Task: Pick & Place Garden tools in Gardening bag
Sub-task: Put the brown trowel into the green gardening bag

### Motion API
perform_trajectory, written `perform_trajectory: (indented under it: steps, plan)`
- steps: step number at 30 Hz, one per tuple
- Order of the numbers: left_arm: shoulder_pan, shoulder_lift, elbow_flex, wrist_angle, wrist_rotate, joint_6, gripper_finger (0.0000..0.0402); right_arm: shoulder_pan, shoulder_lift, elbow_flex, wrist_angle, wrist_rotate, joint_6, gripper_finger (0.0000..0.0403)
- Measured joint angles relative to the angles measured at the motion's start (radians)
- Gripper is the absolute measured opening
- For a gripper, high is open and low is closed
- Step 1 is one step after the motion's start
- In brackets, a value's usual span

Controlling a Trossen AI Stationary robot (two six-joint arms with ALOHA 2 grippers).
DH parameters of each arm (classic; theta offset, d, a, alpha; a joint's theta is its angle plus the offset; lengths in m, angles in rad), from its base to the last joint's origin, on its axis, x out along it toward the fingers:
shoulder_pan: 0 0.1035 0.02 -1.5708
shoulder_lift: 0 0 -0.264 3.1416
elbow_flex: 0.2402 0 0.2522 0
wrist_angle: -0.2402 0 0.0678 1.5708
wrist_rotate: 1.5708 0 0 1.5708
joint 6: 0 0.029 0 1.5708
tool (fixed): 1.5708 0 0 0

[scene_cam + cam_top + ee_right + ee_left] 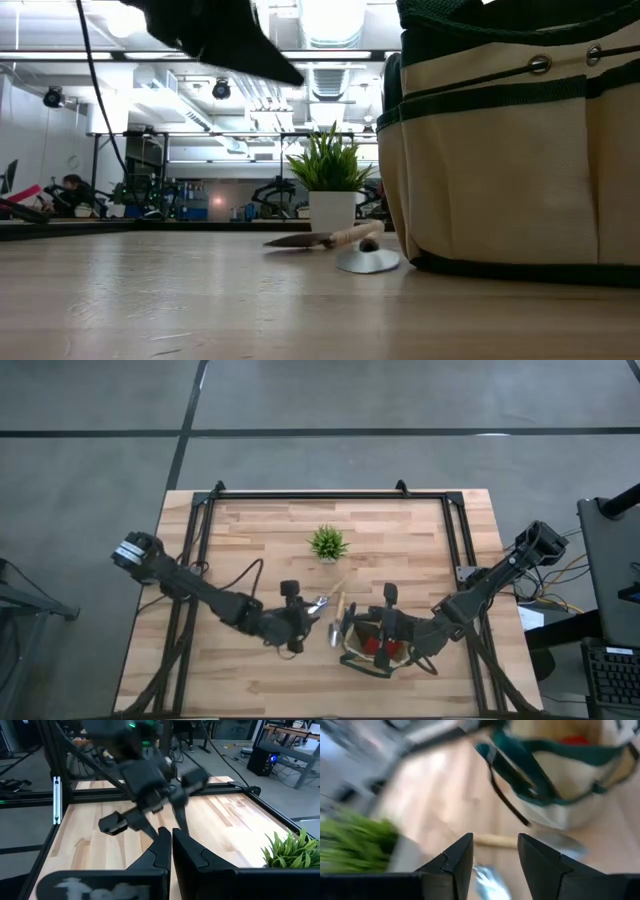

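The olive-tan gardening bag [375,648] stands near the table's front edge, with a red item [372,644] inside it; it also fills the right of the low view [510,140]. Two silver trowels with wooden handles [333,610] lie flat on the table just left of the bag, and one shows in the left wrist view [520,841]. My left gripper [298,622] is open and empty, just left of the trowels and above them [495,855]. My right gripper [388,622] is shut over the bag's far rim [171,845]. The pruning shears are not clearly in view. My right gripper stands at the bag's far rim with nothing visible between its fingers. I cannot tell whether it touches the bag.
A small spiky green potted plant [328,544] stands behind the trowels toward the table's far side. A black frame [330,495] runs along the far edge and both sides. Bare wood lies in front of and behind the left arm.
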State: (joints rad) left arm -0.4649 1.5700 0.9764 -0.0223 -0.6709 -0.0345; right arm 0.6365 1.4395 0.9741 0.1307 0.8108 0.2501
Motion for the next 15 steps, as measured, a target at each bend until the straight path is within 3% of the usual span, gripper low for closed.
perform_trajectory:
  steps: [4, 11, 15]
  plan:
    - [0.069, 0.000, -0.007, -0.011, 0.193, -0.136, 0.0159, 0.000, 0.000, 0.000, 0.000, 0.000, 0.000, 0.0008]
    - [0.202, 0.000, -0.119, 0.034, 0.230, -0.300, 0.0159, 0.000, 0.001, 0.000, 0.000, 0.000, -0.014, 0.0008]
    - [0.248, 0.002, -0.213, 0.156, 0.331, -0.266, 0.0159, 0.000, 0.001, -0.002, 0.000, 0.000, -0.015, 0.0008]
